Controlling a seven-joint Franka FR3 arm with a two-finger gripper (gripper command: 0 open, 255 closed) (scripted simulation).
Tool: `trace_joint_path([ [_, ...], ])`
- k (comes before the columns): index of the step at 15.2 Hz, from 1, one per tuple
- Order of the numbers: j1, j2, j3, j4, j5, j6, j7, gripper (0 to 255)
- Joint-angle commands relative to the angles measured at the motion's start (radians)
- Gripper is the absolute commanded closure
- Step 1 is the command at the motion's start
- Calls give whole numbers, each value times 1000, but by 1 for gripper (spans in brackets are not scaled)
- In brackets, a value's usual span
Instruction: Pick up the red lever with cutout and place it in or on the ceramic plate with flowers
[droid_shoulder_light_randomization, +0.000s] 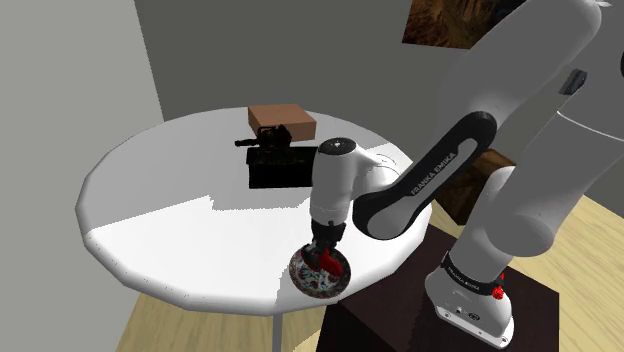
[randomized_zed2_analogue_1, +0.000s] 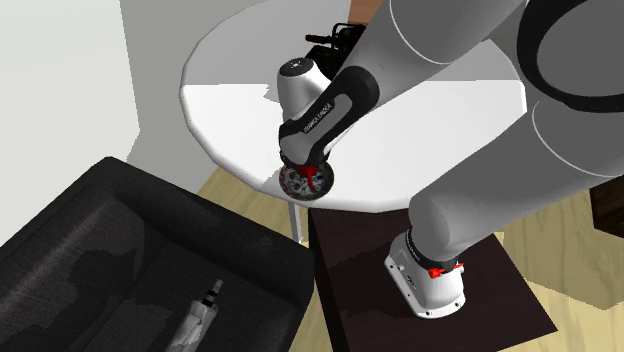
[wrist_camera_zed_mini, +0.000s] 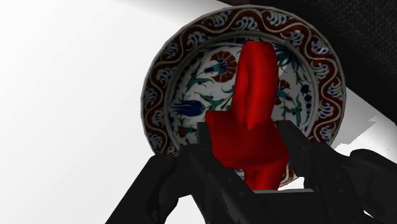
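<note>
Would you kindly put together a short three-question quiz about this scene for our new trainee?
1. True or false: the pincer is shut on the red lever.
2. Where on the round table is the flowered plate? A its middle; B its edge nearest the stand; C its far edge.
3. What colour is the far box beyond the black box?
Key: 1 true; 2 B; 3 brown.

Bare tabletop (droid_shoulder_light_randomization: 170, 200) lies open beside the plate (droid_shoulder_light_randomization: 315, 289); a black box (droid_shoulder_light_randomization: 278, 172) and a brown box (droid_shoulder_light_randomization: 283, 121) stand well beyond it.
</note>
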Motion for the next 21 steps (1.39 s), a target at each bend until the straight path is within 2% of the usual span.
trace_joint_path([
  [1, -5, 18, 4, 0, -15, 18, 12, 255],
  [8, -5, 18, 4, 0, -15, 18, 12, 255],
  [9, -5, 18, 4, -1, -15, 18, 12, 0],
  [14, -5, 19, 4, 0, -15, 18, 12, 0],
  [16, 17, -65, -8, 14, 48, -72, -33, 0],
  [18, 34, -132, -23, 32, 81, -153, -59, 0],
  [21, 35, -132, -25, 32, 81, -153, -59, 0],
])
